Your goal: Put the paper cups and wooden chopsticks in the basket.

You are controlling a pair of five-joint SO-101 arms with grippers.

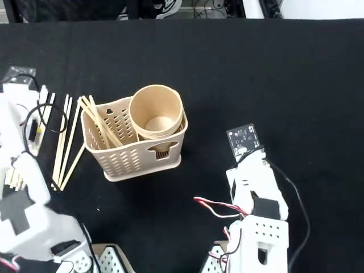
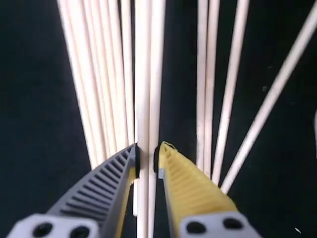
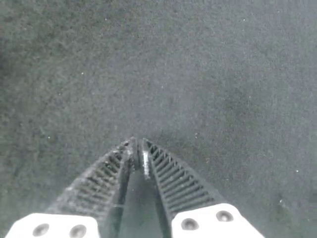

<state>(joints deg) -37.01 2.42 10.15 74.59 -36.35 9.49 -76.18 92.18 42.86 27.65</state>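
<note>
Beige perforated plastic basket [image 1: 136, 162] sits left of centre on the black cloth-covered table [image 1: 256, 68]. Its right compartment holds stacked tan paper cups [image 1: 156, 116], upright, mouths up. The left compartment has several slanted wooden chopsticks [image 1: 101, 122], leaning w/ ends poking out over the rim toward the left. More loose pale wooden chopsticks [image 1: 63, 136] lie on the table just beside the basket's left side, roughly parallel, next to the white left arm [image 1: 23, 187]. Left gripper [image 2: 147, 151] is down among them: grey + yellow jaws nearly closed, one each side of two sticks lying side by side and pressed against them, w/ other sticks fanned out on both sides. White right arm [image 1: 256, 210] is well apart from the basket, at the table's front right. Right gripper [image 3: 137, 144] points at bare cloth, jaws closed tip to tip, holding nothing.
</note>
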